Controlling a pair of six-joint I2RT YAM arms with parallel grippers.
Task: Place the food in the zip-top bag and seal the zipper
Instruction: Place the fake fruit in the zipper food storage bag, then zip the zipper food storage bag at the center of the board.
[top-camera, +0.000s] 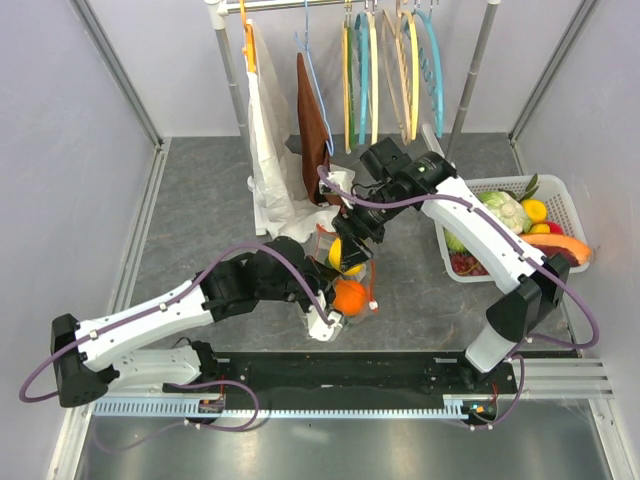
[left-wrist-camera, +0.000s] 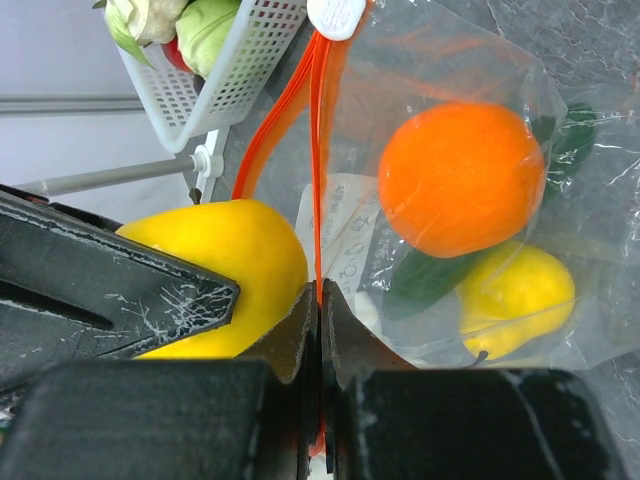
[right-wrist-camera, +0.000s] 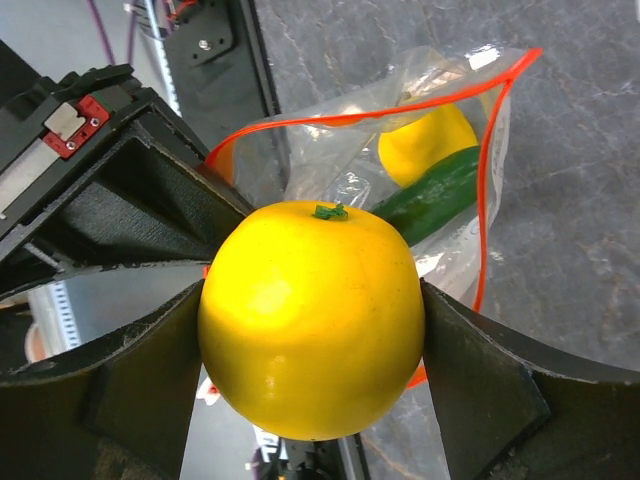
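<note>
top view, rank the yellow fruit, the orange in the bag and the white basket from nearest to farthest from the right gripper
1. yellow fruit: gripped between the jaws of the right gripper.
2. orange: inside the zip-top bag, just below the gripper in this view, toward the near edge.
3. white basket: farthest, well off to the right.

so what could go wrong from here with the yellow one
1. The yellow fruit in the right tool looks wide against the bag mouth; it could catch the zipper rim and roll off.
2. The left tool pinches only the zipper edge; pushing may pull it free.
</note>
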